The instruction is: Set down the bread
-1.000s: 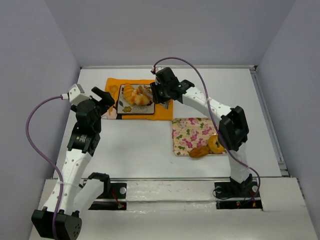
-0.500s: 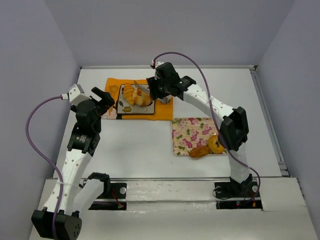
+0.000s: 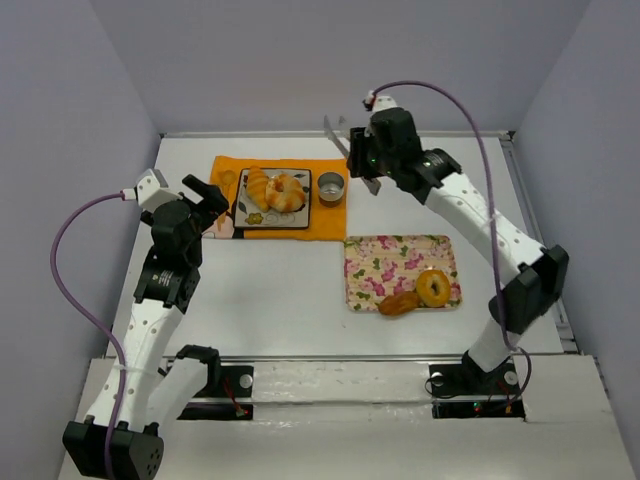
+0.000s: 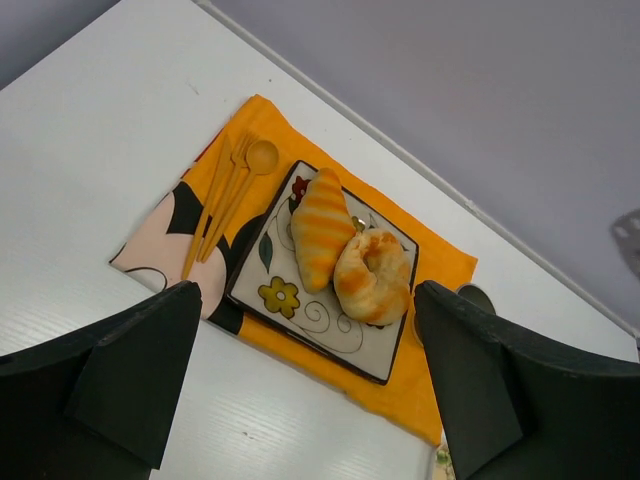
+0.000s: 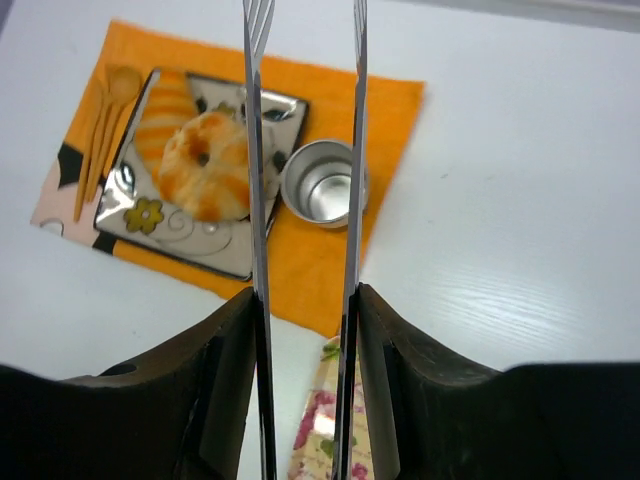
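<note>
A striped croissant and a round bun lie side by side on the patterned square plate, which sits on an orange mat. Both also show in the left wrist view, the croissant next to the bun. My right gripper is shut on metal tongs. The tong arms stand apart with nothing between them, raised above the metal cup. In the top view that gripper hovers behind and to the right of the cup. My left gripper is open and empty, left of the plate.
A floral tray at the right holds a ring-shaped bread and a long bread. Wooden cutlery lies on the mat left of the plate. Walls close in the table at the back and sides.
My right gripper has lifted the tongs away from the plate and swung back and right. The round bun stays on the plate beside the croissant. The left arm has not moved.
</note>
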Controlling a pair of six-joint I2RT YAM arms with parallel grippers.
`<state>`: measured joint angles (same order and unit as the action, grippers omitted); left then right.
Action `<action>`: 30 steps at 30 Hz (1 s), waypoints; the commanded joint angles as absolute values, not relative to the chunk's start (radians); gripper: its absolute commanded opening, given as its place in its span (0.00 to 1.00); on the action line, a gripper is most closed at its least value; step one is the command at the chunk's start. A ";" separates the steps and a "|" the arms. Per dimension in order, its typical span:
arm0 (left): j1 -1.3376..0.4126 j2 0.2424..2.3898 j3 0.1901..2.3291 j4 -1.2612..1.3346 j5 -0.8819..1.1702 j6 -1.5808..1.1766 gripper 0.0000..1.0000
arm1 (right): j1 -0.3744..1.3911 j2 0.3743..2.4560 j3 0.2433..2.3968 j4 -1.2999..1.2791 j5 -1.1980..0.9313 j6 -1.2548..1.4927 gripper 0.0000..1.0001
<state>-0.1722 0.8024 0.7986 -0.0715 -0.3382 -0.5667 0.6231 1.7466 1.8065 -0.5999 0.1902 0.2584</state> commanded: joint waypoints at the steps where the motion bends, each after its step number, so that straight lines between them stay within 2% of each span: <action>1: -0.166 0.790 0.798 -0.032 -0.357 -0.571 0.99 | 0.447 1.484 1.564 -0.523 0.268 0.374 0.47; 5: -0.166 0.798 0.801 -0.031 -0.356 -0.571 0.99 | 0.272 1.306 1.320 -0.514 0.308 0.399 0.47; 10: -0.166 0.807 0.799 -0.018 -0.353 -0.572 0.99 | 0.095 1.238 1.109 -0.497 0.282 0.391 0.47; 15: -0.164 0.822 0.802 -0.015 -0.342 -0.566 0.99 | -0.086 1.319 1.049 -0.476 0.227 0.365 0.48; 21: -0.164 0.810 0.795 -0.011 -0.344 -0.565 0.99 | -0.182 1.489 1.049 -0.428 0.173 0.331 0.48; 29: -0.164 0.796 0.793 -0.011 -0.347 -0.565 0.99 | -0.204 1.560 1.039 -0.420 0.150 0.337 0.66; 30: -0.164 0.795 0.792 -0.011 -0.350 -0.565 0.99 | -0.204 1.556 1.031 -0.420 0.156 0.342 0.72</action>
